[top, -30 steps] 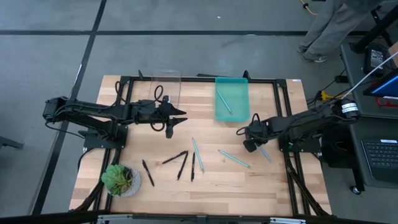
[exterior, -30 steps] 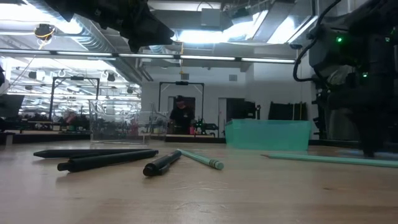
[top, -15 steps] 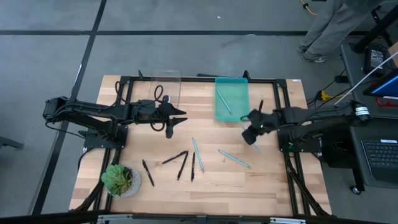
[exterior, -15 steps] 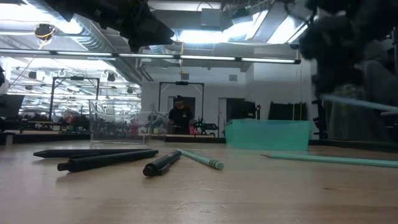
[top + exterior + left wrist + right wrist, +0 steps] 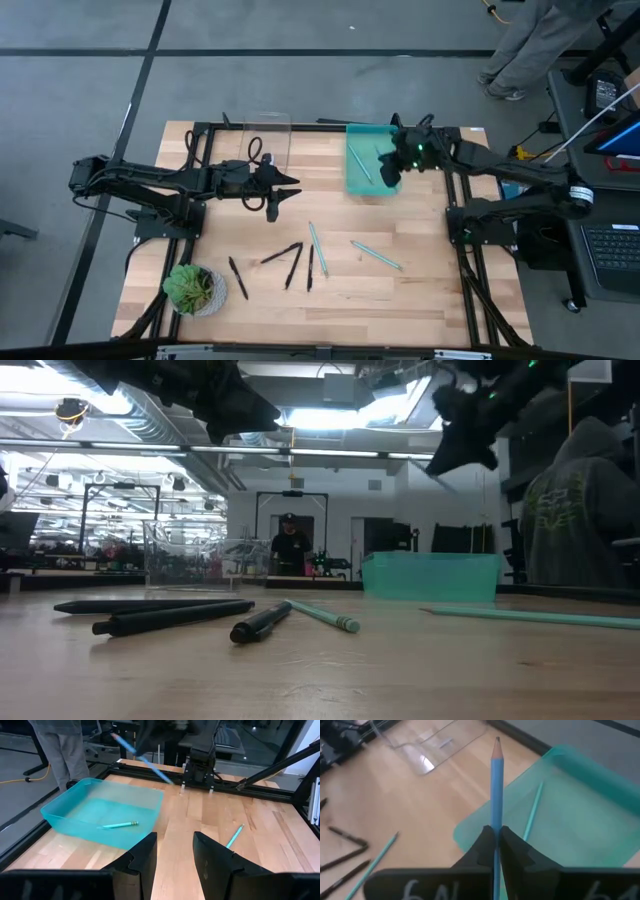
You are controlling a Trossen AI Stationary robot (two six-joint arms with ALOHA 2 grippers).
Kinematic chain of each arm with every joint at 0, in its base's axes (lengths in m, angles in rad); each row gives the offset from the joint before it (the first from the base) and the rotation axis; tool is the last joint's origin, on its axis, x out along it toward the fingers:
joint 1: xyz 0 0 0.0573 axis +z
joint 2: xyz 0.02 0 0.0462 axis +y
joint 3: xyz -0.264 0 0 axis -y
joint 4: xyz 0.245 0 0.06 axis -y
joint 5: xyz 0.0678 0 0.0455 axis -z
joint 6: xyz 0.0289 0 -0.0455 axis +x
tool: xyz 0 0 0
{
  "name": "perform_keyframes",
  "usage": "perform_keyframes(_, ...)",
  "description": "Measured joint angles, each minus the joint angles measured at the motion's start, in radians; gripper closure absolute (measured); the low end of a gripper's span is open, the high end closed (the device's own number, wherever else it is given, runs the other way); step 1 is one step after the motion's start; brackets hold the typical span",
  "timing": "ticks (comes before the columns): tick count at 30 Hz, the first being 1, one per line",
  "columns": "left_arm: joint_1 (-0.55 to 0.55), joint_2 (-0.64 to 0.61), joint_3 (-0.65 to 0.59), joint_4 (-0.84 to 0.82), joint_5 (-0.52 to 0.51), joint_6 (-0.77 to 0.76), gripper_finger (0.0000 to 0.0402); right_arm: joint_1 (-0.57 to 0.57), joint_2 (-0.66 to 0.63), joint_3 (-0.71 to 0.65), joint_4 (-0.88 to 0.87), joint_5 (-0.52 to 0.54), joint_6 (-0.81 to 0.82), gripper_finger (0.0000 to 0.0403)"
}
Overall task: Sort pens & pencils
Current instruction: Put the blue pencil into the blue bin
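Note:
My right gripper (image 5: 388, 175) hangs above the teal tray (image 5: 372, 185) at the far right, shut on a light blue pencil (image 5: 496, 780). One light blue pencil (image 5: 360, 163) lies in the tray. Two more light blue pencils (image 5: 318, 247) (image 5: 376, 254) and several black sticks (image 5: 293, 265) lie flat on the table's middle. My left gripper (image 5: 273, 207) waits open and empty at the far left, by a clear container (image 5: 265, 135). My right gripper pinches the light blue pencil's shaft (image 5: 496, 827) between its two fingers. The pencil runs along the fingers, its sharpened tip (image 5: 496, 741) sticking out ahead of them. It is lifted clear, above the teal tray; it also shows in the left wrist view (image 5: 145, 760).
A small potted plant (image 5: 195, 290) stands at the near left corner. A black frame (image 5: 440, 130) runs along the table's edges. A person (image 5: 575, 500) stands beyond the right side.
My right gripper has lifted a light blue pencil off the table's right side. It has carried the pencil up and toward the far edge, until it is over the teal tray. The pencil is now clear of the table.

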Motion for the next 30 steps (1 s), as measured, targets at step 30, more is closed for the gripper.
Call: perform_keyframes(30, 0.0, 0.0, 0.0, -0.001, 0.0, 0.0, 0.0281, -0.182, 0.067, 0.002, 0.193, -0.493, 0.065, 0.0247)
